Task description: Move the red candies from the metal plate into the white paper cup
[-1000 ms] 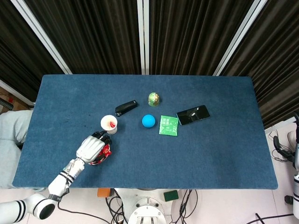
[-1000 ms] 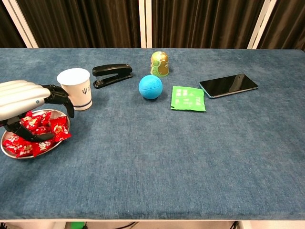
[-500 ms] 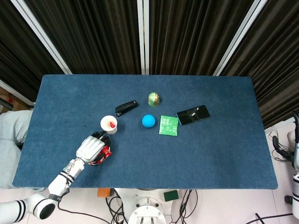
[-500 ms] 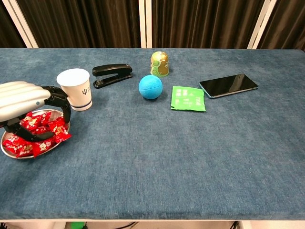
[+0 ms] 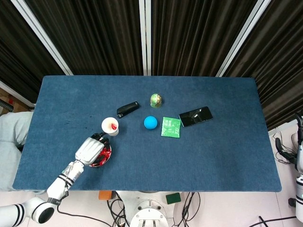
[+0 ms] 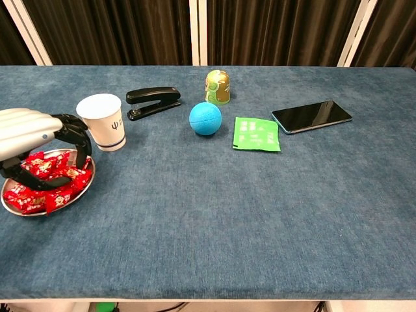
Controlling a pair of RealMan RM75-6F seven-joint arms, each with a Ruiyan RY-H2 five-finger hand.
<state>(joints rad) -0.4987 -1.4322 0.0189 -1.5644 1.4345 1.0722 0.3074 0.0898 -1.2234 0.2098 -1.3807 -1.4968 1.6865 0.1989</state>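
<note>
Red candies [image 6: 40, 182] heaped in the metal plate [image 6: 13, 209], near-left of the table [image 5: 222, 156]. White paper cup [image 6: 103, 121] upright just far-right of the plate, close beside it; head view shows something red inside the cup [image 5: 110, 125].

Left hand [image 6: 29, 133] sits over the plate, palm down, dark fingers [image 6: 77, 133] curled downward into the candy pile, thumb low on the near side. Fingertips are among the wrappers, but cannot tell if any candy is actually pinched. Same hand in head view [image 5: 90, 150] covers most of the plate, red showing at its right edge.

Right hand: only a bit of robot hardware at the far right frame edge in head view, hand itself not seen.

Rest of table, going right from the cup: black stapler [image 6: 153, 102] far-right of the cup, blue ball [image 6: 205, 118] right of the stapler, green-gold round tin [image 6: 217, 87] just beyond the ball, green packet [image 6: 257, 134] lying flat right of the ball, black phone [image 6: 312, 116] face-up, angled, right of the packet. Dark curtains [image 5: 189, 33] behind the table.
</note>
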